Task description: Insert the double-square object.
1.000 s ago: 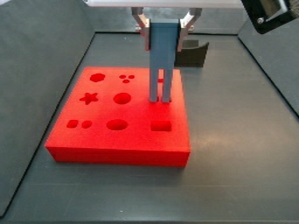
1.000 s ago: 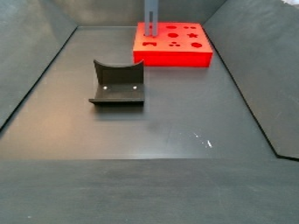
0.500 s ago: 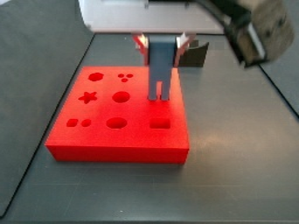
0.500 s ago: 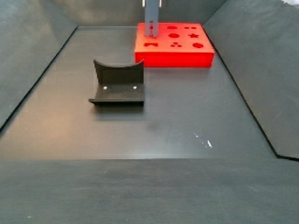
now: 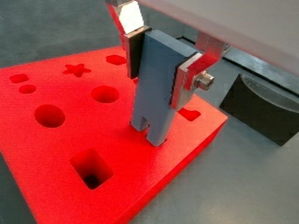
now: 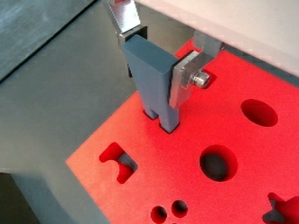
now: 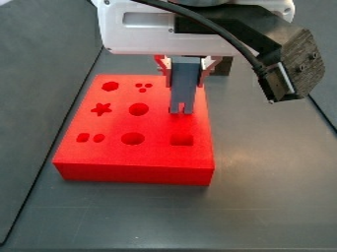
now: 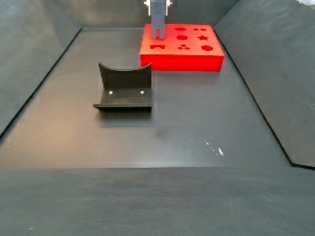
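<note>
Pincer (image 5: 160, 63) clamps the double-square object (image 5: 158, 96) upright, legs entering the red board (image 5: 82, 131) near its right edge; slight tilt could jam the legs, dragging the board.

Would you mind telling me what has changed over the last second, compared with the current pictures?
The gripper has come down over the red board, lowering the double-square object so its two legs now sit lower in the board; it looks shorter above the surface in a side view. The fingers are still shut on it. The red board and the fixture have not moved.
</note>
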